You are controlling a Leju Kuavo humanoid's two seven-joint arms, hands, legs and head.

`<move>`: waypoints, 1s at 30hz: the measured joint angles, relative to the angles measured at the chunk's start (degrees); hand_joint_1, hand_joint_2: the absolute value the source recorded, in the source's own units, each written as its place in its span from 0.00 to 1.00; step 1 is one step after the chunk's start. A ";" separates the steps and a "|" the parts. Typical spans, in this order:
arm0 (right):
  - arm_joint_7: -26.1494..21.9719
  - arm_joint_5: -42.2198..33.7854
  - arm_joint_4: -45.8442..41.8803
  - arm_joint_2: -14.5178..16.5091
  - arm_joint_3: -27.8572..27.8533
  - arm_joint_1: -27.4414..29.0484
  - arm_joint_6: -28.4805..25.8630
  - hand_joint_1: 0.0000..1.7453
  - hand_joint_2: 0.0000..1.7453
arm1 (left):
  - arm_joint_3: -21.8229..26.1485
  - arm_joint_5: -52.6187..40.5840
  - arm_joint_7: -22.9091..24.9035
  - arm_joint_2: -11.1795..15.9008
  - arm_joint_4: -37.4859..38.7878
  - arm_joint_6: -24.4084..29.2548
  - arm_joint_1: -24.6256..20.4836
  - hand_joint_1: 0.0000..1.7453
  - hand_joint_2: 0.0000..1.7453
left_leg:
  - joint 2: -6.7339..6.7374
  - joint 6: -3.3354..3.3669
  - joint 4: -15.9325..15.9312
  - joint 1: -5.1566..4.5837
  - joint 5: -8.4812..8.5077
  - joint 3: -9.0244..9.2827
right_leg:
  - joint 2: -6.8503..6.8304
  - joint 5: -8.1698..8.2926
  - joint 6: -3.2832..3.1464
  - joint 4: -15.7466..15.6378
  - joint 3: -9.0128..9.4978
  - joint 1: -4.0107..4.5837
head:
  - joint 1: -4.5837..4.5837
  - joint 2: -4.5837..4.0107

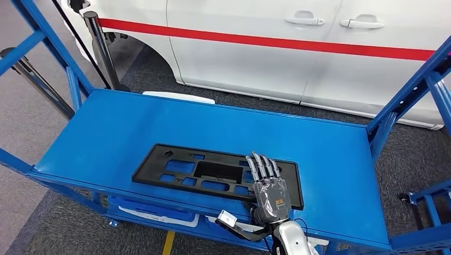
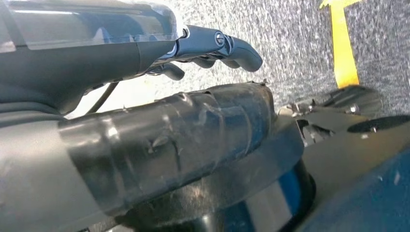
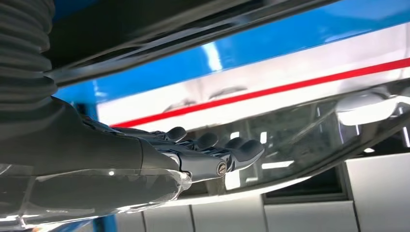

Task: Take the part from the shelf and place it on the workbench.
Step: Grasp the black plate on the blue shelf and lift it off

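part point(image 1: 213, 174): flat black panel lying on blue shelf point(image 1: 133, 127), near front edge | right hand point(image 1: 268, 188): fingers extended flat over part's right end, holding nothing | left hand point(image 2: 212, 48): fingers loosely curled, holding nothing

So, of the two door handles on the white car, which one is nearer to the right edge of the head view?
The door handle just beside the other handle, on the side toward the right blue shelf post.

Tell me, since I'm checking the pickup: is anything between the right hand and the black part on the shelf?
Nothing visible. The right hand already lies over the near right end of the black part, fingers stretched flat across it on the blue shelf.
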 joint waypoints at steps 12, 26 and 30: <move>2.95 4.32 0.28 -0.13 -2.27 0.98 0.26 0.00 1.00 | 0.55 -0.19 -0.01 0.08 0.00 -0.26 -0.01 0.00 0.00 | 0.00 1.32 0.37 -0.60 1.13 -0.93 | 0.07 -0.67 -0.87 -0.12 1.03 1.02 | -0.03 0.01; -1.94 -11.26 0.48 -2.58 -3.63 -0.48 13.77 0.99 1.00 | 0.94 -0.38 -1.94 0.13 0.00 -0.52 0.11 0.00 0.25 | 0.29 1.63 -0.43 -0.05 1.15 -0.02 | -0.14 -0.83 1.60 1.40 0.36 -0.36 | 0.12 0.00; -2.71 -12.55 0.41 -2.93 -3.59 -0.78 14.04 1.00 1.00 | 0.93 -0.99 -3.15 0.16 0.00 -0.45 0.11 0.00 1.00 | 0.10 0.18 -0.40 -0.05 0.98 0.10 | 0.01 -0.53 0.20 -0.17 1.04 -0.05 | 0.09 0.00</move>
